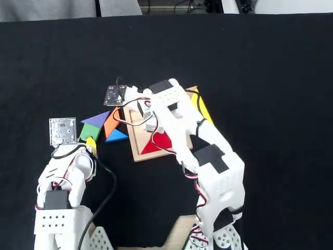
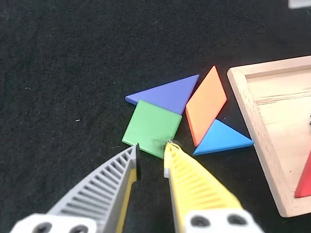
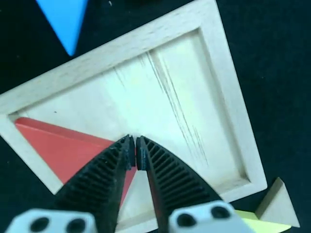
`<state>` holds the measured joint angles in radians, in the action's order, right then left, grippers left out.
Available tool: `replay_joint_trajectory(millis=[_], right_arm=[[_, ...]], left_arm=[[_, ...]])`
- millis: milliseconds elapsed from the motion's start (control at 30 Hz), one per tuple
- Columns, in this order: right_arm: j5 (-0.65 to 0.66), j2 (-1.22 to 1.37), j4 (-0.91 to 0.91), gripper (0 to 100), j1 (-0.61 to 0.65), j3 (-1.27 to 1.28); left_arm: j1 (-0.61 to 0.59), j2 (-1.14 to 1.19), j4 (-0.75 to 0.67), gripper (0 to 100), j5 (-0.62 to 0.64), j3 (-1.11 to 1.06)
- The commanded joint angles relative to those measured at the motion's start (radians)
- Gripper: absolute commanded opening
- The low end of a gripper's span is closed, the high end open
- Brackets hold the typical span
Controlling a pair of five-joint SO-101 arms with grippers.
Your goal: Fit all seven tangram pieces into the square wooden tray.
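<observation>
High view, tray: the square wooden tray (image 1: 136, 141) lies skewed on the black table (image 1: 270, 78).
High view, red triangle (image 1: 158, 144): flat inside the tray, along one rim.
High view, right gripper (image 1: 149, 124): mine, hanging over the tray's middle.
High view, loose pieces: the purple triangle (image 1: 96, 120), orange parallelogram (image 1: 111, 123), blue triangle (image 1: 117, 136) and green square (image 1: 88, 132) cluster just outside the tray. The yellow piece (image 1: 202, 107) sits at the tray's opposite edge.
High view, left gripper (image 1: 91, 145): mine, near the green square and apart from the tray.
Left wrist view, left gripper (image 2: 152, 147): my fingers stand apart with their tips at the green square's (image 2: 153, 127) edge, gripping nothing.
Left wrist view, pieces: the green square touches the purple triangle (image 2: 167, 92). The orange parallelogram (image 2: 206, 104) and blue triangle (image 2: 221, 138) lie between them and the tray (image 2: 252, 126).
Right wrist view, right gripper (image 3: 134, 148): my fingers are drawn together on nothing, over the tray (image 3: 121, 48) floor at the red triangle's (image 3: 63, 148) edge.
Right wrist view, outside the tray: the blue triangle (image 3: 63, 17) lies beyond one rim and the yellow piece (image 3: 262, 218) by the far corner.
</observation>
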<state>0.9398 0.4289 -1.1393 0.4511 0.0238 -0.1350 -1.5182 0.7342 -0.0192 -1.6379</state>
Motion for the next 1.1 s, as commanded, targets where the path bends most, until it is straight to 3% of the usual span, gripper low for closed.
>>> replay_joint_trajectory(millis=[0,433,767,1067], right_arm=[[-0.014,-0.044,-0.005,1.1,-0.017,-0.056],[-0.017,-0.346,-0.15,1.1,-0.175,-0.007],[-0.017,-0.499,0.117,1.2,-0.358,0.328],[-0.295,-0.43,0.298,1.8,-0.367,0.378]], left_arm=[[0.013,-0.012,-0.015,11,-0.011,0.01],[0.013,-0.012,-0.015,11,-0.011,0.01],[0.013,-0.012,-0.015,11,-0.011,0.008],[0.013,-0.012,-0.017,11,-0.011,0.004]])
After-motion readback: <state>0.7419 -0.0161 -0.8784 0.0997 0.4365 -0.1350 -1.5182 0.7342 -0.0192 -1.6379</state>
